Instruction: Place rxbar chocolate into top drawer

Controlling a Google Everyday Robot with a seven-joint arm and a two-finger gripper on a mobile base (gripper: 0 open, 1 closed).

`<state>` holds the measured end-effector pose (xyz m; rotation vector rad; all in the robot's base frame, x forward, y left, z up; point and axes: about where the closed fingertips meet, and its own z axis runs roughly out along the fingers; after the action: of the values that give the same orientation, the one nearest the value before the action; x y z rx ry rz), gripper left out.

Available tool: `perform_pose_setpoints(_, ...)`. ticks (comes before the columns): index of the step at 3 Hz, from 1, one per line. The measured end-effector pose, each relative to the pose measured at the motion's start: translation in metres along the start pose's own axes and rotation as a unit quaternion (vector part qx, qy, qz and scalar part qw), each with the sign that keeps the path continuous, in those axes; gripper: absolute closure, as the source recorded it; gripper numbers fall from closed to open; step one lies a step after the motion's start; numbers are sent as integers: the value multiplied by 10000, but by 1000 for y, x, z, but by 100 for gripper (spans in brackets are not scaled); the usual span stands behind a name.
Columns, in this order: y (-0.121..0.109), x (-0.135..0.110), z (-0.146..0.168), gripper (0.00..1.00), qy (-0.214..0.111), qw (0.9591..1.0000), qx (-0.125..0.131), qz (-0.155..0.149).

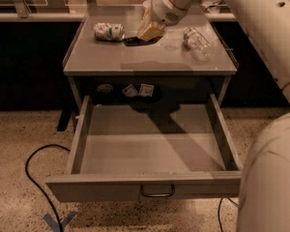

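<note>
Pincer (151, 30) sits over the far part of the table (150, 62), at the end of the pale arm (261, 23) that reaches in from its right. It is closed on the bar (134, 41), which is dark and flat. The bar pokes out from the tip towards the left and is held well above the tabletop.

Just left of the pincer, close to the bar's free end, lies the can (109, 31), crushed and on its side. To the right of the pincer, well apart from it, the bottle (197, 42) lies on its side on the same surface.

Below and nearer than the pincer, the drawer (87, 187) stands pulled fully out from under the tabletop, its grey floor bare, with the arm's shadow across it. The handle (157, 193) sits at the middle of the front panel, far below the pincer.

Under the tabletop, beneath the pincer, two small pale tags (137, 90) hang side by side. A black cable (36, 178) loops over the speckled floor, down to the left.
</note>
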<state>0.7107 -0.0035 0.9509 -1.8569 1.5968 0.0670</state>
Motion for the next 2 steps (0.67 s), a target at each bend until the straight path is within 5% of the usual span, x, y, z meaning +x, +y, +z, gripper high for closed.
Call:
perform_pose_setpoints(1, 42, -10, -8, 100, -442, 9982, -379, -175)
perform_pose_setpoints(2, 84, 7, -4, 100, -754, 9947, -688, -150)
